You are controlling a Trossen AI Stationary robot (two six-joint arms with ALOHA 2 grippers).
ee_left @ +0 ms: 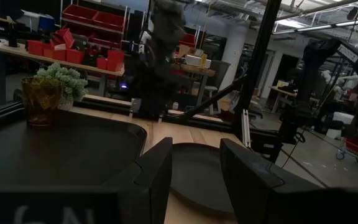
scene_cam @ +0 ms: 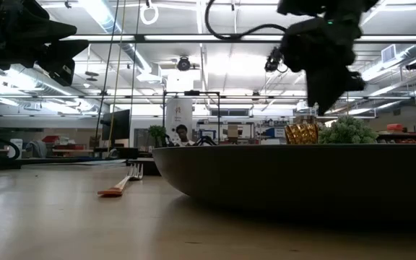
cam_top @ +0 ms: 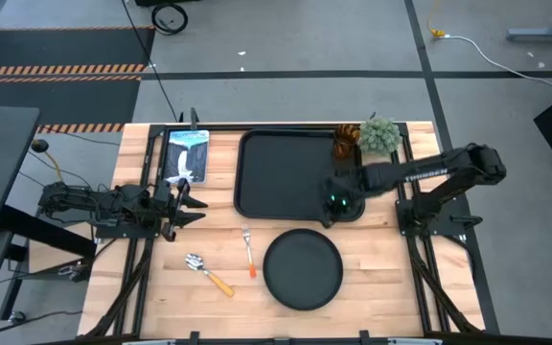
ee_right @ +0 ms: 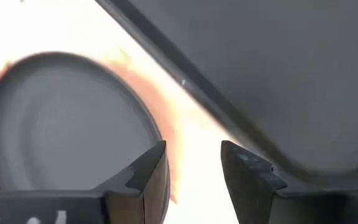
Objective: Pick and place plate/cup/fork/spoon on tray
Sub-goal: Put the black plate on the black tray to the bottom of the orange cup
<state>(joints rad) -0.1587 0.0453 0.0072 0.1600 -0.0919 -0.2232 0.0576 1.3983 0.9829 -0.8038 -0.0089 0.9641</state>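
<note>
The surface (cam_top: 161, 287) is light wood; on it, toward the far side, lies the tray (cam_top: 276, 177), the biggest thing, stiff and flat, with a raised rim; only the cup is inside. The cup (cam_top: 345, 142) stands just inside the tray's far right corner, beside a small green plant (cam_top: 379, 135).

The plate (cam_top: 302, 269) lies near the front, just on the near side of the tray; I judge it rigid, smooth and perhaps slippery, so the raised rim is the only good place to take it, with one finger under the edge.

The cup is glass, so fragile and light; a grip across its wall is best.

The spoon (cam_top: 206, 273) and the fork (cam_top: 248, 253) lie left of the plate; both are thin, low and light, best pinched at the handle.

The right tool (cam_top: 337, 204) hovers over the tray's near right corner, its jaws narrowly apart and holding nothing; the left tool (cam_top: 186, 199) waits at the left side, jaws parted, empty.
</note>
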